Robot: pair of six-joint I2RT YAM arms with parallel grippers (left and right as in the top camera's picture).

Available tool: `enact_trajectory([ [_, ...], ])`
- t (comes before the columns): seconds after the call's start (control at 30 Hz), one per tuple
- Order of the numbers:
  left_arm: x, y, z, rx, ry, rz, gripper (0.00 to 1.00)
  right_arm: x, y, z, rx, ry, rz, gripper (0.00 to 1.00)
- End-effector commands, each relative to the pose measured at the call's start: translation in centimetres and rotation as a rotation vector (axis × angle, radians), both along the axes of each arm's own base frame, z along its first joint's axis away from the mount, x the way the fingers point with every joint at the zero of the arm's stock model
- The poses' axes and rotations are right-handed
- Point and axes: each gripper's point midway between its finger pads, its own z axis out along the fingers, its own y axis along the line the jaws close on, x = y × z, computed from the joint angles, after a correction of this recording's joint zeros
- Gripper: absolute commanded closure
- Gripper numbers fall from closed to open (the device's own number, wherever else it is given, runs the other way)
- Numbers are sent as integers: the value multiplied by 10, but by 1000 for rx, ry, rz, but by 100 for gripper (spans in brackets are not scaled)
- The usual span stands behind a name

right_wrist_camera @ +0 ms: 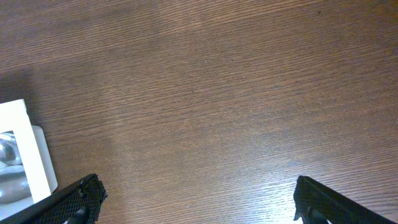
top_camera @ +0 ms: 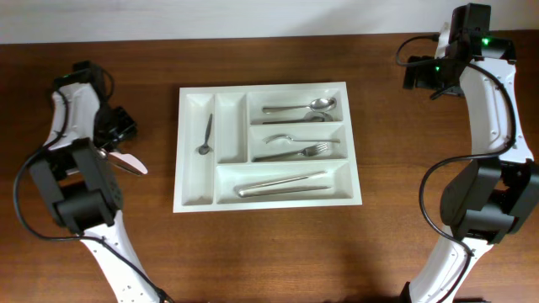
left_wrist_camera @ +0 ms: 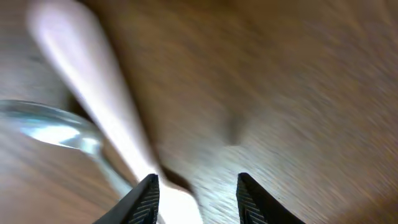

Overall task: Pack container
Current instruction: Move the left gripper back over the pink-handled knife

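The white container (top_camera: 265, 87) lies mid-table and shows as a corner (right_wrist_camera: 18, 143) in the right wrist view. It holds a small spoon (top_camera: 205, 135), spoons (top_camera: 299, 108), forks (top_camera: 295, 147) and knives (top_camera: 282, 183). Left of it, a white utensil (top_camera: 128, 162) lies on the wood. My left gripper (top_camera: 114, 145) is over its handle. Up close, the white handle (left_wrist_camera: 93, 81) runs down between the half-open jaws of the left gripper (left_wrist_camera: 197, 177), near the left finger, with bare wood before the right finger. My right gripper (top_camera: 417, 77) (right_wrist_camera: 196, 186) hangs wide open over bare wood.
A metal spoon (left_wrist_camera: 43, 127) lies beside the white handle, left of my left fingers. The left wrist view is blurred. Brown wooden table (top_camera: 269, 252) extends on all sides of the tray.
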Motion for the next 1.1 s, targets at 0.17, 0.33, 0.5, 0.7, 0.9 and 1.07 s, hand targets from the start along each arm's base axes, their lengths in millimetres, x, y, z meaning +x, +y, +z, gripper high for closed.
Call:
enact_trajectory([
  [0.17, -24, 31, -8, 11, 51, 99, 57, -2, -1, 8, 0, -15, -10, 1],
  [0.33, -24, 30, -17, 8, 46, 100, 57, -2, -1, 8, 0, -15, -10, 1],
  [0.5, -23, 23, -27, -30, 28, 101, 57, -2, -1, 8, 0, -15, -10, 1],
  [0.7, -19, 14, -40, -80, -9, 99, 57, -1, -1, 8, 0, -15, -10, 1],
  [0.9, -19, 7, -50, -112, -22, 98, 57, -1, -1, 8, 0, -15, -10, 1],
  [1.07, -17, 5, -50, -129, -33, 97, 57, -1, -1, 8, 0, -15, -10, 1],
])
